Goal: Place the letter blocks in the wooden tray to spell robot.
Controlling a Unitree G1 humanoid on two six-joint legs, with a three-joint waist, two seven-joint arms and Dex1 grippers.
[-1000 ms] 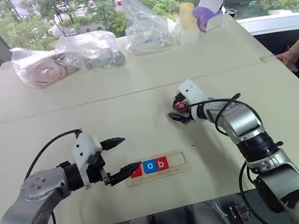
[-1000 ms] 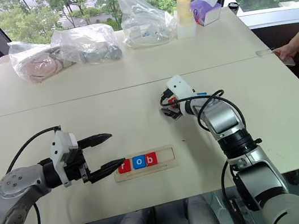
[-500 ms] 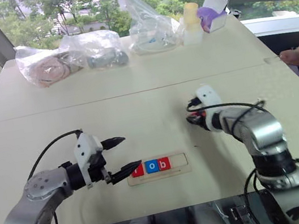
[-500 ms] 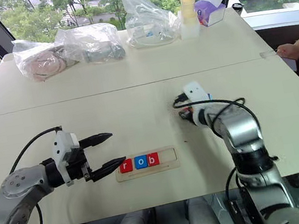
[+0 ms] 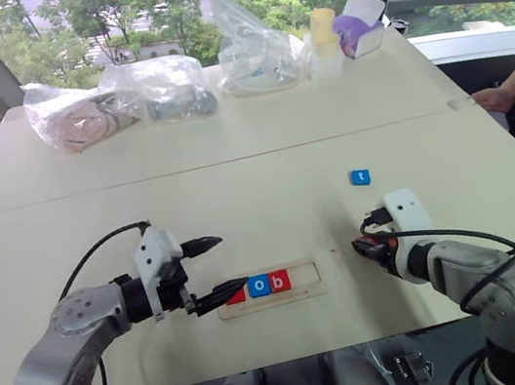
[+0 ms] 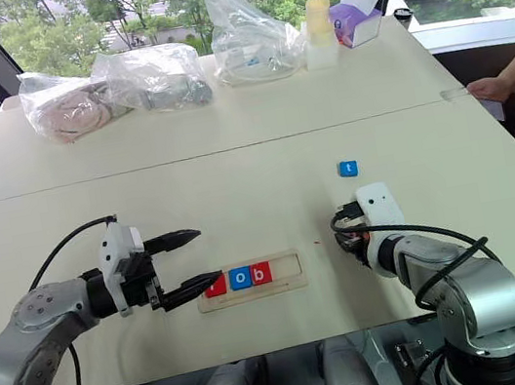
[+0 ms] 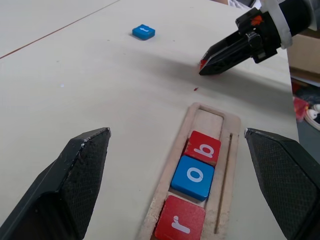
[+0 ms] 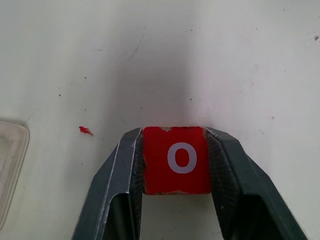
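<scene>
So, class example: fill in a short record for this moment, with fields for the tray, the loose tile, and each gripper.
wooden tray: holds r, o, b; two end slots empty
blue t block: loose on the table, beyond the right gripper
right gripper: shut on red o block, just right of the tray
left gripper: open, at the tray's r end, holding nothing

My arms are rounded silver-grey metal shells joined by black ringed bands. A thin black cable loops loose over each forearm. Each wrist carries a small white block-shaped housing. My left pincer (image 5: 213, 269) has two long, tapering black fingers with a finely textured surface. My right pincer (image 5: 362, 248) is black too, with a spot of red-orange at its base.
</scene>
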